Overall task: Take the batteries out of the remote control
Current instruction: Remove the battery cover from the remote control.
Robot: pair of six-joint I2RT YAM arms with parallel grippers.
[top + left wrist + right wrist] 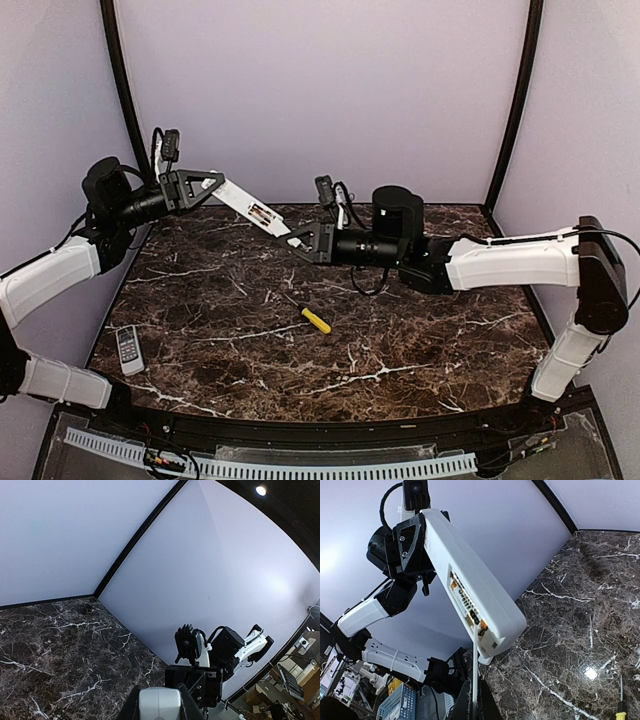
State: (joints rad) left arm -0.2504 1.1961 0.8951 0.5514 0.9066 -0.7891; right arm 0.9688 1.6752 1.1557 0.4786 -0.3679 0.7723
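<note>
A dark marble bench [420, 340], glossy and veined white, stands between pale lilac walls [330, 90] with black corner strips. The left hand [205, 185] is clamped on the slim white plastic remote control [250, 208], held in the air. Its battery bay [464, 599] is open, with orange ends; I cannot tell if batteries are inside. The right hand [298, 240] is pinched nearly closed on a thin white panel [475, 670] at the remote's end. A yellow-handled screwdriver [312, 317] and a small grey remote [128, 350] lie on the bench.

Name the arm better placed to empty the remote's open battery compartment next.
Probably right. The left end effector is clamped on the long white plastic remote control, holding it aloft, battery compartment open. The right end effector sits at the remote's free end, beside that compartment.
</note>
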